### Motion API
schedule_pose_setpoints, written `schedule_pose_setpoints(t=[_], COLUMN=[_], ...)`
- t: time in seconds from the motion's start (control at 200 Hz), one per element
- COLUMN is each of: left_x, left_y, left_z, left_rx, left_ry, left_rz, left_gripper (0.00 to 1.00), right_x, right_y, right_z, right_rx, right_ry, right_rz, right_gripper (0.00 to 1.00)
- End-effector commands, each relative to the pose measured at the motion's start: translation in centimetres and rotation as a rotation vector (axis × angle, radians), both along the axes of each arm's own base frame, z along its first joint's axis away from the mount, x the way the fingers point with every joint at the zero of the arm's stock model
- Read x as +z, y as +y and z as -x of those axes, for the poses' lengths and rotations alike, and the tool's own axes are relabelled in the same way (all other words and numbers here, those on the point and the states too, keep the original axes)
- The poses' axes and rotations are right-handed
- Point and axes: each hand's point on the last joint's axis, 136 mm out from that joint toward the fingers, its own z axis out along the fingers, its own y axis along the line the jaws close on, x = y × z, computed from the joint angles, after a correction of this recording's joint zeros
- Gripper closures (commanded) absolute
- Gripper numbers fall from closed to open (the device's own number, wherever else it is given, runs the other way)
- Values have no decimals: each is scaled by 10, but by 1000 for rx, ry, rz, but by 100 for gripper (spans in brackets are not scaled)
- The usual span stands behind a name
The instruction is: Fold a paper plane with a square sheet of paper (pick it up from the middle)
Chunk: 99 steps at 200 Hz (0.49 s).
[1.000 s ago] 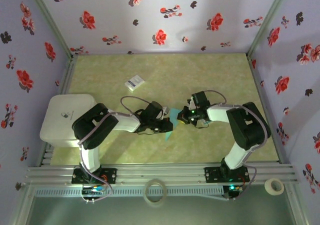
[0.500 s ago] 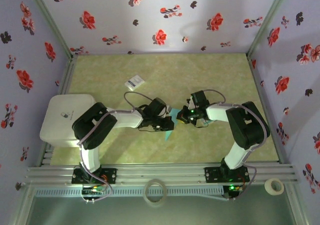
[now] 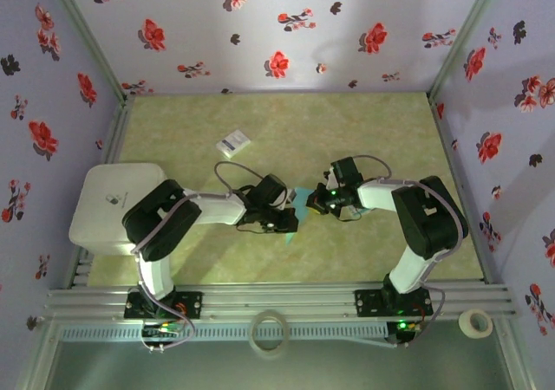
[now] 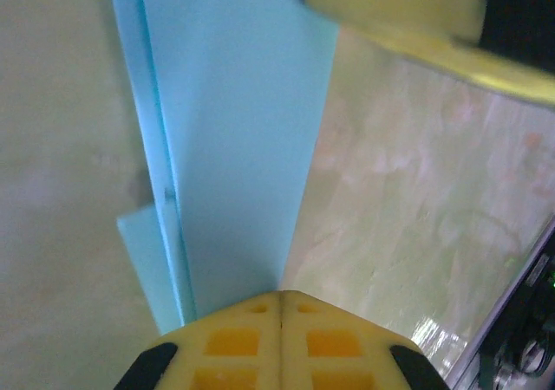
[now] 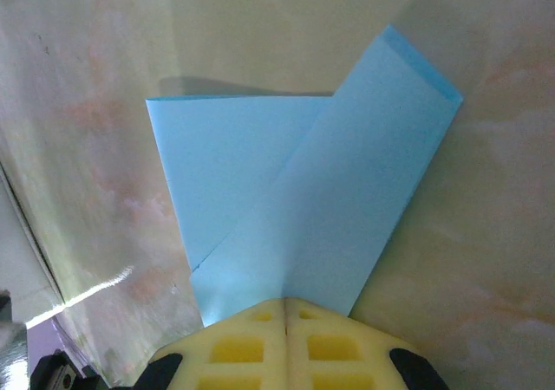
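Overhead, two black-and-white robot arms reach inward and meet at the middle of a pale green marbled table point(image 3: 373, 130). Between them lies the thin teal square sheet of paper point(image 3: 300, 197), already partly folded into a narrow shape. The left claw point(image 3: 290, 224) touches its near-left side and the right claw point(image 3: 315, 201) its right side, so both arms are about equally close. A small white card point(image 3: 232, 142) sits well apart, toward the far left.

From the left wrist, the left claw point(image 4: 279, 316) shows its two yellow fingers pressed together with no gap. The square sheet of paper point(image 4: 234, 130) begins right at the fingertips and stretches straight away from them as a long, narrow band with stacked layers along its left edge. A blurred yellow finger point(image 4: 390, 0), probably the right claw's, sits at the paper's far end.

From the right wrist, the right claw point(image 5: 286, 316) is likewise fully closed, its tips meeting at the paper's near corner. The square sheet of paper point(image 5: 286, 191) spreads away from the tips, with one flap folded diagonally over a triangular layer.

Neither wrist view settles whether a layer is pinched or merely pressed flat. The next crease likely depends on that long axis, which runs from one claw to the other.
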Motion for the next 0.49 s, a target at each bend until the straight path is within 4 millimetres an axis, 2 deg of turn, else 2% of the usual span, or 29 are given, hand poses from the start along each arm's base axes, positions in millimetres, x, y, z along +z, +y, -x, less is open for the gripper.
schedule_pose_setpoints(t=[0.0,0.16,0.27,0.395,0.49], left_x=[-15,-12,8,39,48], left_y=[28,41,36,33,43], left_z=[39,49,45,25,4], left_rx=[-91,-101,-82,-18,79], left_ry=[65,63,14,-92,-126], left_rz=[-116,-148,-81,-10,6], left_gripper=[96,96,96,95,94], right_x=[-36,-34,-28,-8,18], right_y=[-29,-27,-20,-3,3], right_z=[19,18,14,5,-5], right_rx=[-45,-45,-37,-8,-8], right_ry=[90,85,61,11,-61], right_rz=[168,155,112,7,-33], right_gripper=[100,100,100,100,95])
